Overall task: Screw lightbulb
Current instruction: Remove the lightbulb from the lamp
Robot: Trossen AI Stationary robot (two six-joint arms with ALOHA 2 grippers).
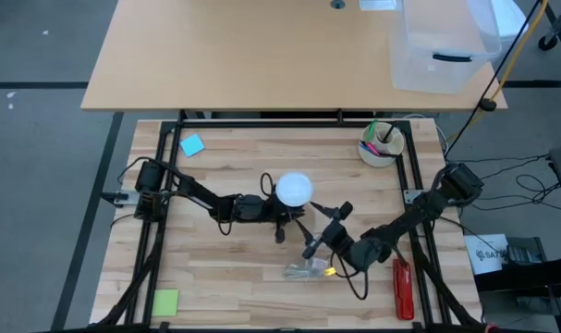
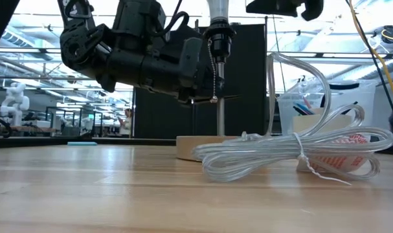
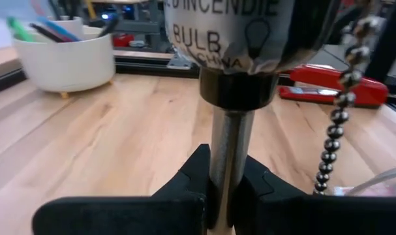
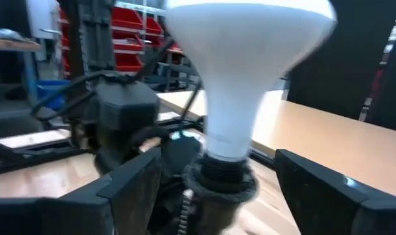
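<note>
Several printed words, including "BULB", socket.

You have 2 dark arms on this rig, both matt black and built from blocky, angular joint housings linked by slimmer segments. Thin black cables loop loosely along the left arm and around its bulky wrist housing. The right arm has the same black casing, thicker at its base. The left gripper has 2 black fingers with stepped, notched inner faces; the right gripper has 2 broad, flat, wedge-shaped black fingers.
</note>
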